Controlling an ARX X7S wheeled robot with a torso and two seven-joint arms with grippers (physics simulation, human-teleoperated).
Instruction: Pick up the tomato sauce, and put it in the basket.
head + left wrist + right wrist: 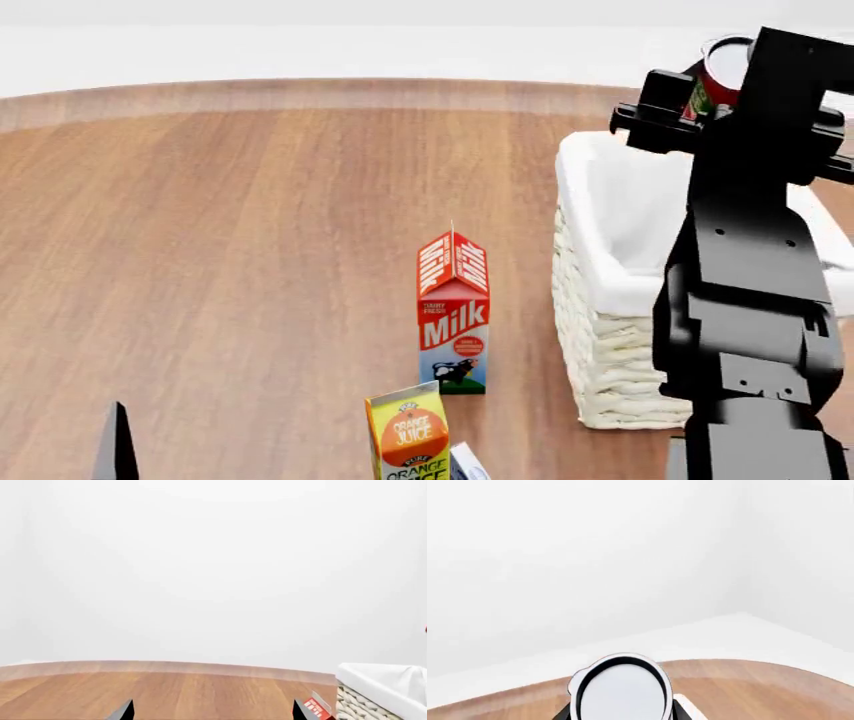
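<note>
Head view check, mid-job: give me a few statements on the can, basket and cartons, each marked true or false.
1. The right claw holds the tomato sauce above the basket. True.
2. The milk carton lies on its side. False: it stands upright on the table.
3. The tomato sauce already rests inside the basket. False: it is raised, in the claw.
4. An orange juice carton stands nearer the robot than the milk carton. True.
5. The left claw grips a carton. False: it is open, holding nothing.
</note>
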